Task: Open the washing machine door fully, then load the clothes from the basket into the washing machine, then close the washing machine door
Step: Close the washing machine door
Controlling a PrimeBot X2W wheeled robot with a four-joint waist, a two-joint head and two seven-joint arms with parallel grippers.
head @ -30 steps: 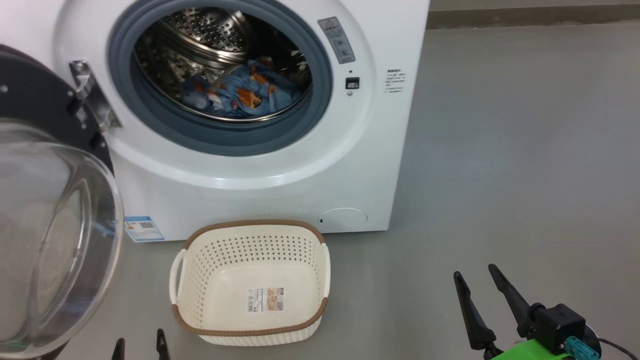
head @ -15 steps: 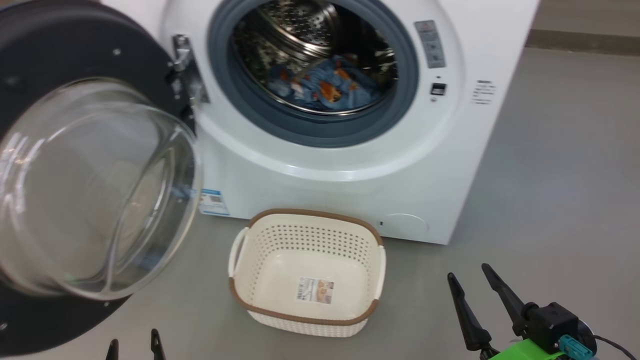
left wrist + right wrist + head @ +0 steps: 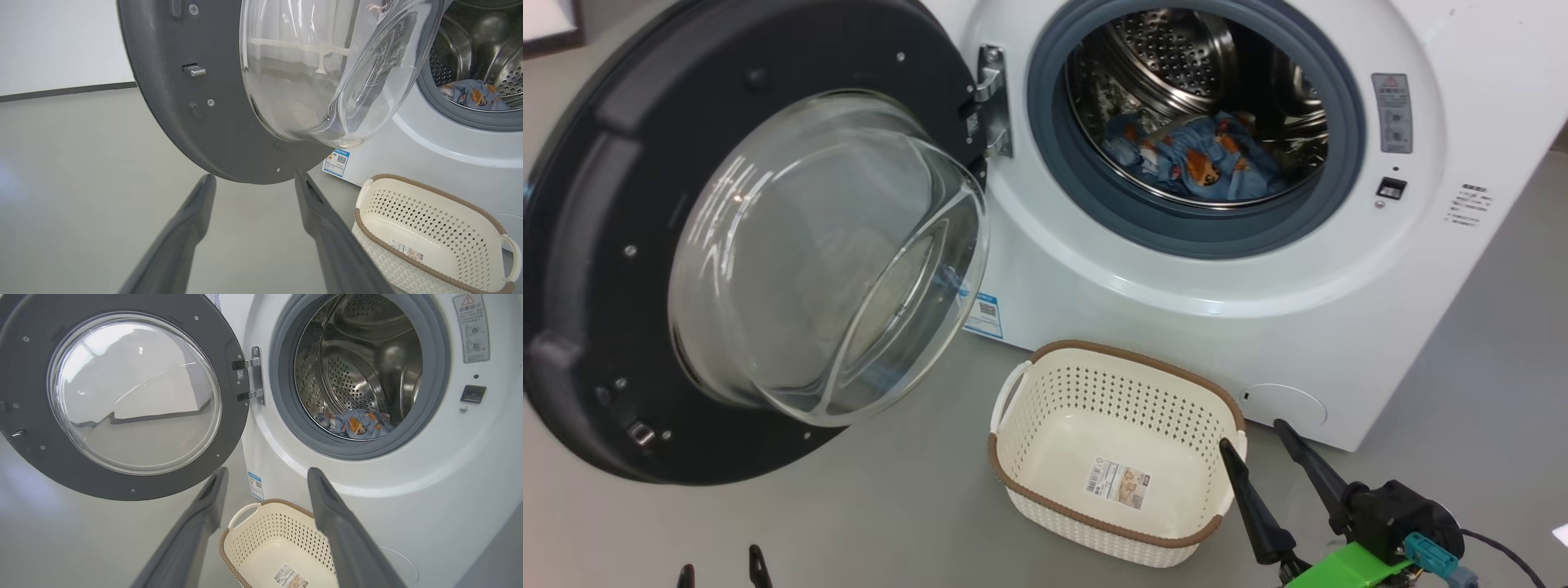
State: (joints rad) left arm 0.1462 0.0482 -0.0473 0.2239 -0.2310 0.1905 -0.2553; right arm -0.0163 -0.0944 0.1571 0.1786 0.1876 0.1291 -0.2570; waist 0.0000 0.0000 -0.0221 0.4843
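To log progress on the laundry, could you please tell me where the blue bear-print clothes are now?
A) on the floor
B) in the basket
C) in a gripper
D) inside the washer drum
D: the clothes lie in the drum of the washing machine, while the basket has a bare base showing its label sticker.

Bright, even light with soft shadows. Glare streaks the washing machine door (image 3: 768, 245) glass beyond the jaws. Wrist views bow at the edges.
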